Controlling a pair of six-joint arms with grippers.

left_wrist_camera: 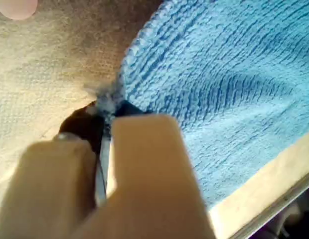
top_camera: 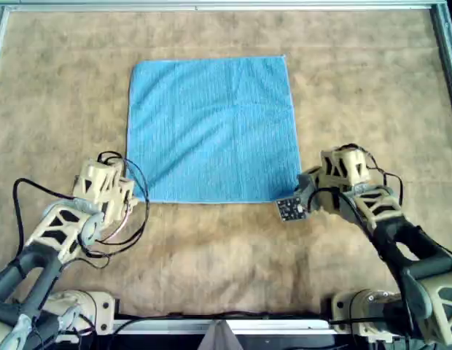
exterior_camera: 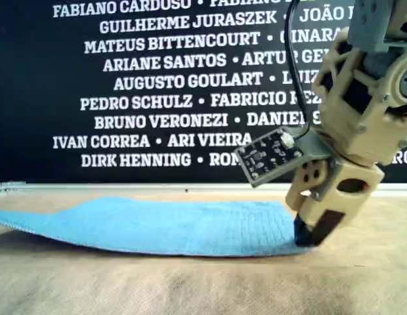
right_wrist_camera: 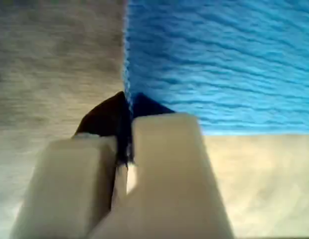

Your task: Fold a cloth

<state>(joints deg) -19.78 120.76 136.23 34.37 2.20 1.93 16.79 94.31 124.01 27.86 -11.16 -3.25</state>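
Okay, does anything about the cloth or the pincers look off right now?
Nothing stands out. The cloth lies square on the table, raised at its near left corner, with faint crease lines only. The left pincer and right pincer each pinch a near corner.

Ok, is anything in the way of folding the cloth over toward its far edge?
Nothing visible. Both the left pincer and the right pincer are shut on the near corners of the cloth, which is raised at its near left corner and has nothing on it.

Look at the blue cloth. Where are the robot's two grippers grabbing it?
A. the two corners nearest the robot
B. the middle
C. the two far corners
A: the left gripper and the right gripper each pinch a near corner of the cloth.
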